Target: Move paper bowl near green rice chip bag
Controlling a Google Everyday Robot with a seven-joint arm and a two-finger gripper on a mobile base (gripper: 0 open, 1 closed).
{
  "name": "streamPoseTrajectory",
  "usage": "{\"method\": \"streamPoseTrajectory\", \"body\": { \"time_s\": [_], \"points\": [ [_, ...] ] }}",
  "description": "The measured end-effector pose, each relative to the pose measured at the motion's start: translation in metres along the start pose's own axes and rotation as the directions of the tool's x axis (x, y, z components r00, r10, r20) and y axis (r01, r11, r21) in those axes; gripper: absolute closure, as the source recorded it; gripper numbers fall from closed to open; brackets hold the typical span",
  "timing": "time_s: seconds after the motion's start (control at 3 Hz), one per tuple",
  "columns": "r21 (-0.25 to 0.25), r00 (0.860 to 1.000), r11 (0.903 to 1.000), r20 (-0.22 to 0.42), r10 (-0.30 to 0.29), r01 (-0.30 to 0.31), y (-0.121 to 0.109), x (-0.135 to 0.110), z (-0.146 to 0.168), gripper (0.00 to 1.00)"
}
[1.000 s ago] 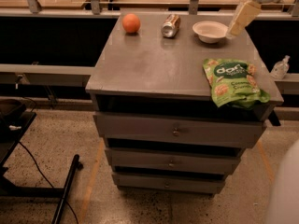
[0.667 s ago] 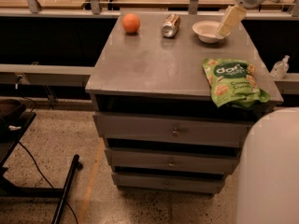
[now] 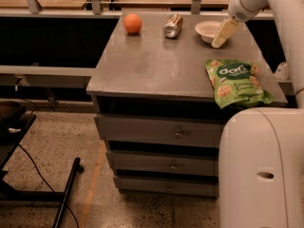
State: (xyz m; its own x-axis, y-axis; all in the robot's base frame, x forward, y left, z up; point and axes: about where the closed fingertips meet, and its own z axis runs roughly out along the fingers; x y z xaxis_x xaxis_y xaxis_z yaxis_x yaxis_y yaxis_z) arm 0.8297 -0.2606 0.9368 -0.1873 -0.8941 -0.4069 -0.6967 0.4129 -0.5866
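Note:
The paper bowl (image 3: 207, 30) is off-white and shallow and sits at the far right of the grey cabinet top (image 3: 156, 65). The green rice chip bag (image 3: 236, 82) lies flat near the front right corner, closer to me than the bowl. My gripper (image 3: 221, 35) hangs from the white arm at the upper right. Its pale fingers point down and left, just over the bowl's right rim. Whether they touch the bowl cannot be told.
An orange (image 3: 133, 23) sits at the far left of the top and a metal can (image 3: 173, 25) lies on its side between it and the bowl. A thick part of my white arm (image 3: 263, 170) fills the lower right. The cabinet has drawers (image 3: 161, 132) in front. A black stand (image 3: 14, 127) is at the left.
The arm has come down and to the left, bringing the gripper from beside the bowl to its right rim. The thick part of my white arm has come further into view. The bowl and bag have not moved.

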Motion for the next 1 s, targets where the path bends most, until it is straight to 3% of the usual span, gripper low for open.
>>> {"method": "streamPoseTrajectory", "body": {
  "time_s": [0.67, 1.0],
  "points": [
    [-0.033, 0.999, 0.999, -0.038, 0.03, -0.032, 0.012, 0.013, 0.048, 0.3],
    [-0.063, 0.996, 0.9971, -0.081, 0.037, -0.043, 0.024, 0.025, 0.069, 0.32]
  ]
}}
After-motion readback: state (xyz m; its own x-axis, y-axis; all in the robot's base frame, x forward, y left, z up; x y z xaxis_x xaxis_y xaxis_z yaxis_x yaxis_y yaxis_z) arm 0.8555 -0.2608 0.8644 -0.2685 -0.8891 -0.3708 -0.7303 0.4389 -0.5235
